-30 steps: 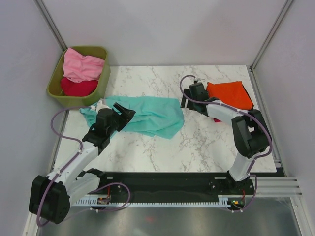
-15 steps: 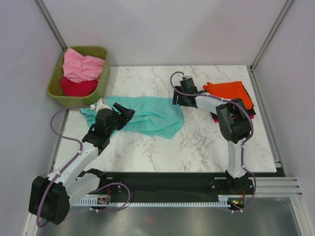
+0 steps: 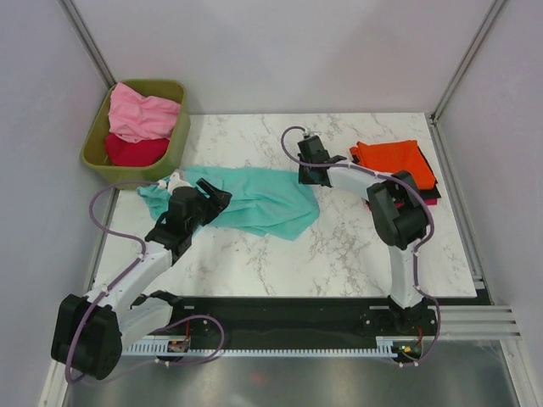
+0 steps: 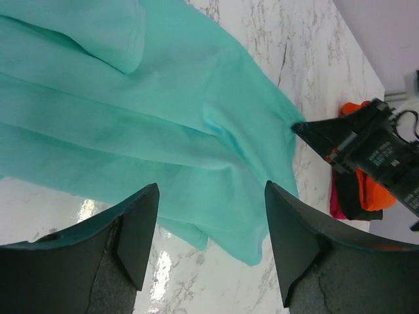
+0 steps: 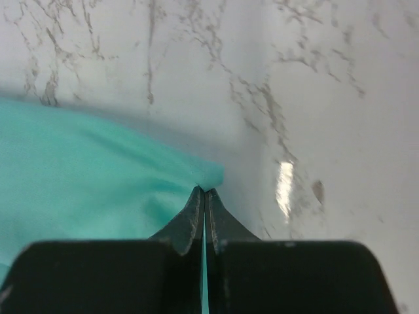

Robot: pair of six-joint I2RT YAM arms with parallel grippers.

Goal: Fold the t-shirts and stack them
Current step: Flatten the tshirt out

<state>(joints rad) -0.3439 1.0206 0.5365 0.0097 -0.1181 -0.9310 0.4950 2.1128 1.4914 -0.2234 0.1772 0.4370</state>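
The left end effector (image 3: 212, 195) sits at the near left of the counter (image 3: 356, 254), over the left part of the teal shirt (image 3: 263, 199). Its fingers (image 4: 141, 229) are spread wide and hold nothing. The left wrist view shows cloth between and beyond them, but not whether the tips touch it.

The teal shirt lies flat and rumpled across the middle of the counter, running from near the bin (image 3: 180, 127) rightward.

At the shirt's far right edge, the right end effector (image 3: 304, 176) is down at the cloth. In its wrist view the fingers (image 5: 193, 212) are pressed together, pinching a corner of the teal shirt (image 5: 78, 176), with a thin line of teal showing between them.

Farther right, an orange shirt (image 3: 394, 161) lies folded on top of darker cloth.

At the far left, just off the counter's corner, the bin holds a pink shirt (image 3: 144, 114) over a red shirt (image 3: 131, 151).
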